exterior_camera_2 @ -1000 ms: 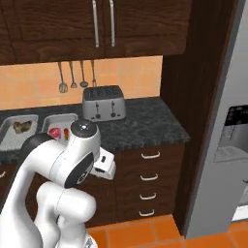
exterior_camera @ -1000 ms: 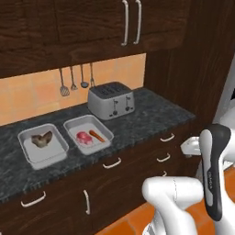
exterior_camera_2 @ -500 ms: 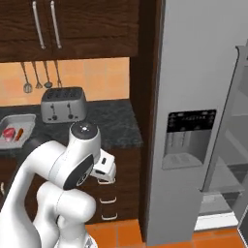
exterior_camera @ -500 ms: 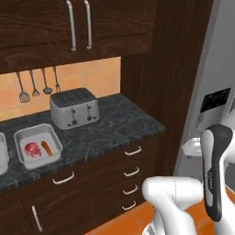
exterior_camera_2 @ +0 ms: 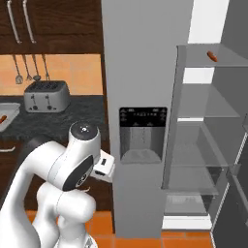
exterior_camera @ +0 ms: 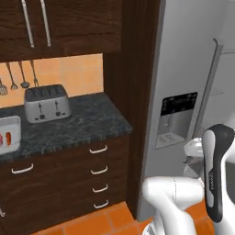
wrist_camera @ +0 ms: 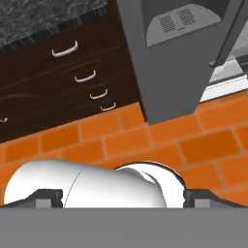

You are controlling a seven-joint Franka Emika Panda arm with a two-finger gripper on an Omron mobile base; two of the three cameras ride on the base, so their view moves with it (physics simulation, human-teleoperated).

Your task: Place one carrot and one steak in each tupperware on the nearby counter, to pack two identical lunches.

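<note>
One tupperware [exterior_camera: 10, 132] sits at the left edge of the counter [exterior_camera: 87, 121], cut off by the frame, with a red piece and an orange piece in it. The right base view shows that tupperware [exterior_camera_2: 8, 110] with a slim orange carrot [exterior_camera_2: 2, 118] inside. Another small orange carrot [exterior_camera_2: 211, 55] lies on the top shelf of the open fridge. My gripper [wrist_camera: 124, 197] is open and empty, its fingertips [wrist_camera: 46, 197] far apart, pointing down at the orange tile floor in front of the drawers. The steak cannot be made out for sure.
A silver toaster [exterior_camera: 46, 103] stands on the counter beside the tray. The grey fridge [exterior_camera_2: 145, 97] with its dispenser panel [exterior_camera_2: 142, 134] stands right of the counter; its open compartment shows glass shelves [exterior_camera_2: 203, 160]. Dark drawers [wrist_camera: 82, 77] run below the counter.
The whole picture has swung to the right: the counter and trays slid off to the left and the fridge came into view. The gripper stayed open.
</note>
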